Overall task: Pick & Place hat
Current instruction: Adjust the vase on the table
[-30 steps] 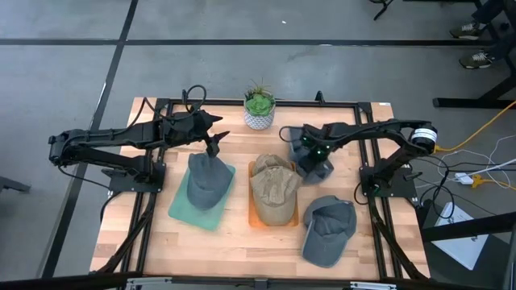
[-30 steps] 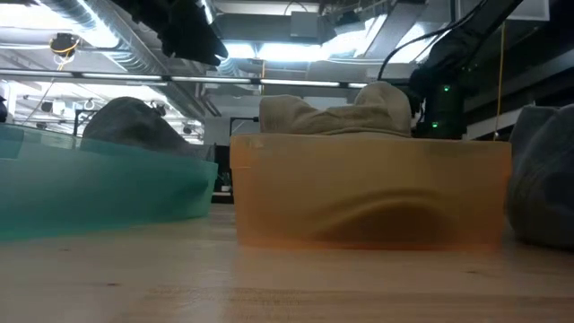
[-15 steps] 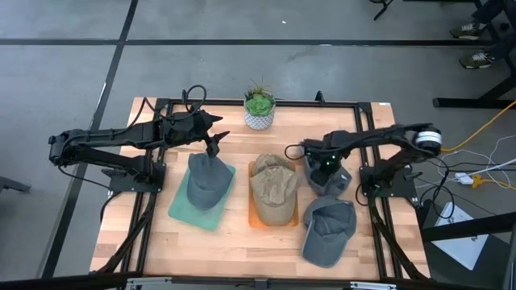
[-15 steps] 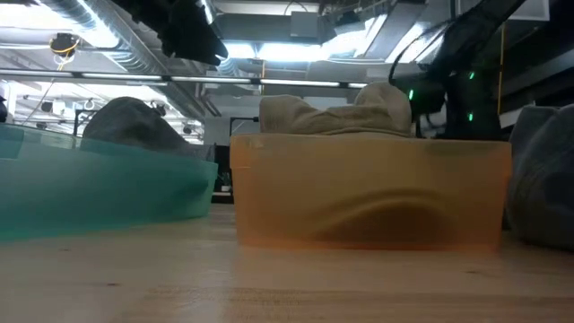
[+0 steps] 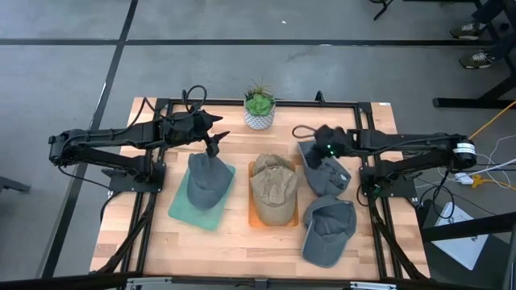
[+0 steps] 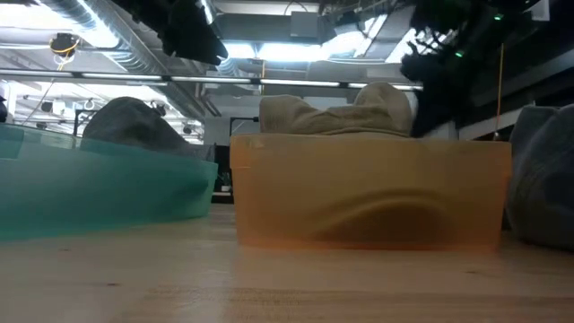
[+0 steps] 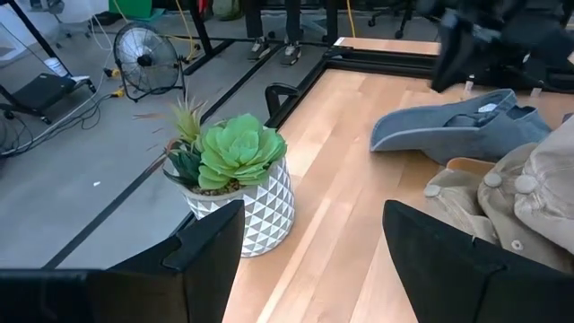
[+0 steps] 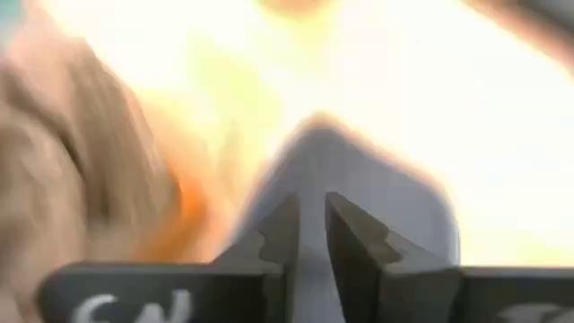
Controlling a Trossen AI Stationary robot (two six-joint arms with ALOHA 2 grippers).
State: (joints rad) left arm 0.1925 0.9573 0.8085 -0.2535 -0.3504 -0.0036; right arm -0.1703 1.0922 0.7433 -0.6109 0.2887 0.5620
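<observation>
A blue-grey hat point(image 5: 326, 173) lies on the table to the right of the orange tray point(image 5: 254, 219), its brim point(image 7: 421, 135) toward the far left. My right gripper point(image 5: 326, 149) hangs just above it; a narrow gap shows between the fingertips point(image 8: 309, 220), with grey cloth beyond them. A tan hat point(image 5: 274, 189) rests in the orange tray. A dark grey hat point(image 5: 205, 181) rests on the green tray point(image 5: 181, 211). My left gripper point(image 5: 216, 143) waits open over that tray's far end. My right gripper slants down at the blue-grey hat from the table's right side. The wrist view is blurred, and I cannot tell whether its fingers touch the cloth.
Another blue-grey hat point(image 5: 329, 229) lies near the table's front right. A potted plant point(image 5: 259, 109) stands at the far edge in the middle. Bare wood shows along the near edge and left of the green tray.
My right gripper has drawn the blue-grey hat away from the orange tray toward the table's right edge, then risen and tipped more steeply downward. The hat now lies spread on the table with its brim pointing far left.
</observation>
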